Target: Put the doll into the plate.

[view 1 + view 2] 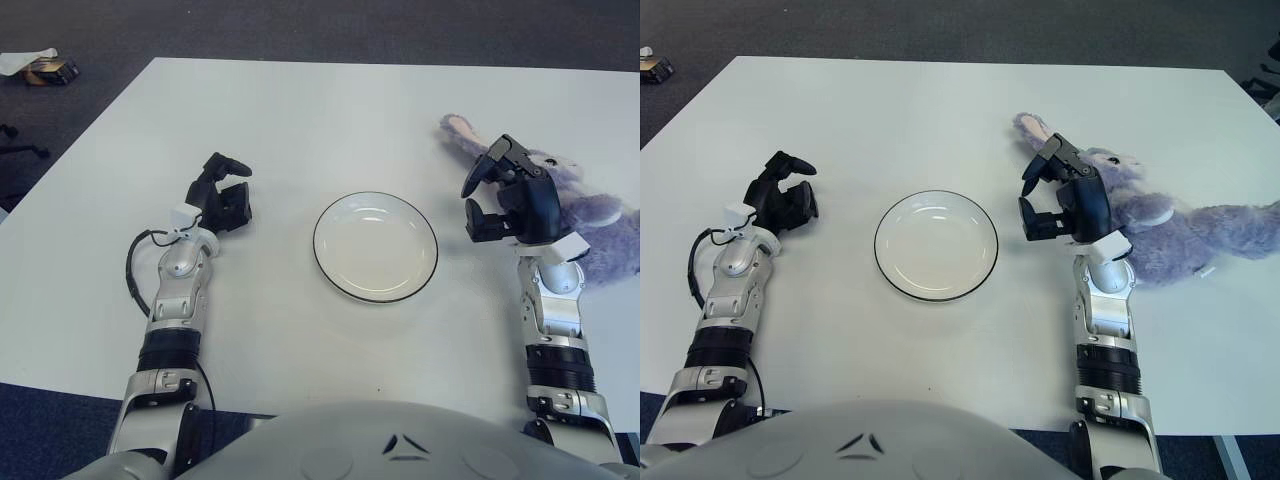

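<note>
A purple plush doll point(1170, 225) with a long pink-lined ear lies on the white table point(300, 110) at the right. A white plate point(375, 246) with a dark rim sits at the middle, with nothing in it. My right hand point(492, 192) is raised just left of the doll's head, between doll and plate, fingers curled and holding nothing. It hides part of the doll's head. My left hand point(228, 190) shows to the left of the plate, fingers loosely open and holding nothing.
The dark carpet floor surrounds the table. A small box with white paper point(45, 68) lies on the floor at the far left. The table's left edge runs diagonally beside my left arm.
</note>
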Controlling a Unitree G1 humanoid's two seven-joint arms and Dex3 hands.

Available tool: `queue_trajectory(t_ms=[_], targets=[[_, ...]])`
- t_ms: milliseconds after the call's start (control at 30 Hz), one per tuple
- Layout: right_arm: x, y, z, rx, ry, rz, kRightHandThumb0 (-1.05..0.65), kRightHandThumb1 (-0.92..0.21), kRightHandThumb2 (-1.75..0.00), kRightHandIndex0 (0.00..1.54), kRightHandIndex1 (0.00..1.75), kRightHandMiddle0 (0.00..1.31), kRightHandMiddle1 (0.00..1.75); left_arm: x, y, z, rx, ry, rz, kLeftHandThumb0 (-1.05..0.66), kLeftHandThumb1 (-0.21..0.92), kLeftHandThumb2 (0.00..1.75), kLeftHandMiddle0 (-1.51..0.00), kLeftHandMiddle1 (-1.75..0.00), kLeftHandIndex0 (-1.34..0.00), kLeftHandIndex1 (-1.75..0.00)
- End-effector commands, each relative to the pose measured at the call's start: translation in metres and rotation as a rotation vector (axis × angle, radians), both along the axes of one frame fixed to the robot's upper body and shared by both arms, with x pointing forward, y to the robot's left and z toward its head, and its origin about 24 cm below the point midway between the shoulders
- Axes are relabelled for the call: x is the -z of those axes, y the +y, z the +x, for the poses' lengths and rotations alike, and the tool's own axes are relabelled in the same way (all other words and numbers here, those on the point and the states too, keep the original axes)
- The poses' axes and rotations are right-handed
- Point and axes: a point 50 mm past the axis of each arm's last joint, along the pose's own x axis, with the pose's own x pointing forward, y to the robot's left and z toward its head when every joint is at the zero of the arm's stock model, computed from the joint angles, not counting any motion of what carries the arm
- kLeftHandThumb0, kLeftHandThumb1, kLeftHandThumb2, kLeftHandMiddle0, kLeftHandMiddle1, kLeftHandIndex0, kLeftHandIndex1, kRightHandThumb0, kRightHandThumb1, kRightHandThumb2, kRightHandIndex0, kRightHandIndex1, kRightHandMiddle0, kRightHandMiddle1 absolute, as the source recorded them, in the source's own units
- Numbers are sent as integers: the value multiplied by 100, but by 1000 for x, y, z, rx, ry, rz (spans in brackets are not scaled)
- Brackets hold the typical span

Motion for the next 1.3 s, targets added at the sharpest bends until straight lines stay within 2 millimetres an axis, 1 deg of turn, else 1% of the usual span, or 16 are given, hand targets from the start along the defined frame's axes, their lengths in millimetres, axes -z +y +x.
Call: queue_trajectory(t_ms=[0, 167, 300, 400, 567, 833, 933, 1000, 1033, 1067, 1100, 1133, 1167, 1200, 1233, 1267], targets=[[-6, -4, -9, 38, -29, -54, -1, -24, -132, 77, 157, 50, 161, 23, -1, -10, -17, 102, -15, -39, 65, 90, -100, -175, -36, -175], [-19, -10, -15, 68, -48, -115, -1, -27, -126, 76, 153, 51, 159, 23, -2, -9, -16, 104, -23, -38, 67, 87, -99, -175, -35, -175], [-31, -13, -19, 166, -100, -270, -1, -28, -126, 74, 158, 50, 159, 23, -2, -9, -13, 99, -27, -38, 67, 87, -99, -175, -34, -175], [-34, -14, -23, 205, -117, -348, -1, -27, -129, 72, 163, 49, 160, 23, -2, -9, -13, 96, -27, -38, 67, 86, -100, -175, -34, -175], [-35, -20, -35, 230, -109, -458, -1, -28, -132, 68, 172, 47, 160, 23, -3, -9, -15, 94, -28, -39, 66, 88, -102, -175, -35, -175], [-42, -26, -40, 250, -118, -552, -1, -36, -122, 60, 174, 44, 157, 22, -2, -8, -16, 96, -24, -39, 64, 91, -104, -175, -37, -175], [-47, -31, -44, 261, -128, -578, -1, -44, -112, 56, 171, 40, 158, 22, -2, -7, -15, 99, -22, -39, 64, 91, -103, -175, -37, -175], [-49, -33, -46, 270, -140, -594, -1, -53, -98, 52, 165, 37, 158, 22, -1, -7, -14, 100, -21, -39, 64, 91, -103, -175, -37, -175], [-49, -34, -47, 278, -149, -605, -1, -61, -85, 48, 160, 34, 157, 22, -1, -6, -14, 100, -21, -39, 64, 91, -103, -175, -37, -175], [-50, -34, -48, 283, -155, -613, -1, -66, -77, 46, 157, 33, 157, 22, -1, -6, -14, 100, -21, -39, 64, 91, -102, -175, -37, -175], [-57, -35, -53, 302, -185, -639, -1, -68, -74, 46, 156, 32, 157, 22, -1, -6, -14, 101, -20, -39, 64, 91, -102, -175, -37, -175], [-62, -36, -56, 316, -207, -659, -14, -72, -68, 39, 148, 35, 158, 22, 0, -6, -14, 101, -20, -39, 64, 91, -102, -175, -36, -175], [-67, -37, -60, 339, -235, -690, -22, -75, -63, 35, 143, 37, 158, 22, 0, -5, -14, 102, -18, -39, 64, 90, -102, -175, -36, -175], [-72, -39, -64, 373, -253, -746, -31, -72, -65, 33, 138, 32, 154, 22, 0, -5, -15, 103, -16, -39, 65, 90, -102, -175, -36, -175], [-75, -40, -66, 395, -261, -783, -47, -66, -69, 25, 127, 23, 146, 22, 0, -5, -16, 104, -15, -39, 65, 89, -102, -175, -36, -175], [-77, -40, -67, 409, -265, -807, -56, -62, -72, 20, 119, 17, 141, 22, 0, -5, -16, 104, -14, -39, 66, 89, -102, -175, -35, -175]])
